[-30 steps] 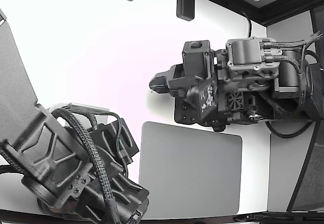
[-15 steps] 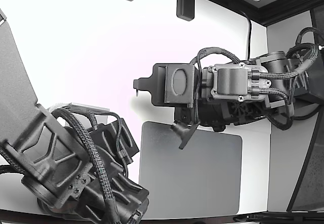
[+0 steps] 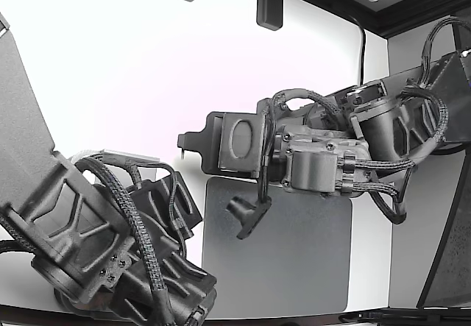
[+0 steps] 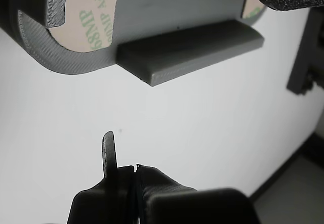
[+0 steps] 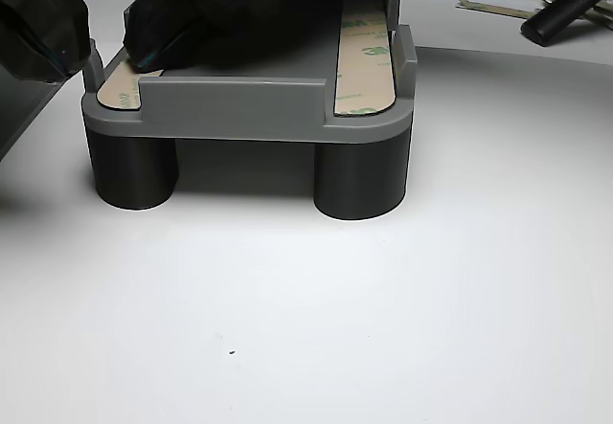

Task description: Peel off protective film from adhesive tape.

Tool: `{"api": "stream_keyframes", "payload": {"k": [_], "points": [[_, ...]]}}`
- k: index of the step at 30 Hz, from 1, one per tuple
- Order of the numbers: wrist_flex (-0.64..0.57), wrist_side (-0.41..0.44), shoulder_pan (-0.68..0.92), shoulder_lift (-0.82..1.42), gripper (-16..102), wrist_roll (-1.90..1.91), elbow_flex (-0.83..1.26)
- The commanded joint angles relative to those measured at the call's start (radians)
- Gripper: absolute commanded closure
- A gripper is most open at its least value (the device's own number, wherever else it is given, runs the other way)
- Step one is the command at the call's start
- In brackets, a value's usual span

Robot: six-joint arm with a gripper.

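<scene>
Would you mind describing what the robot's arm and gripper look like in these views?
The arm is dark grey to black, built of blocky, ribbed housings that look 3D-printed, with visible screws and braided black cables looping along it. The gripper has dark, finely layered fingers tapering to narrow tips. No markings are legible. A second, similar dark arm shows nearby.

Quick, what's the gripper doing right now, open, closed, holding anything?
Gripper: jaws shut together, nothing visibly held between them; it sits apart from the gray fixture and its tape strips.
</scene>
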Motion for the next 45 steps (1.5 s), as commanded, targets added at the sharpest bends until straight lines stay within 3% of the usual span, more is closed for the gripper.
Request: {"api": "stream_keyframes", "payload": {"k": [1, 20, 45], "points": [[-0.055, 0.009, -0.006, 0.006, 97, 0.020, -0.003], [-0.084, 0.081, 0.051, -0.095, 97, 0.219, -0.023], [-0.018, 0.120, 0.092, -0.221, 97, 0.322, -0.112]]}}
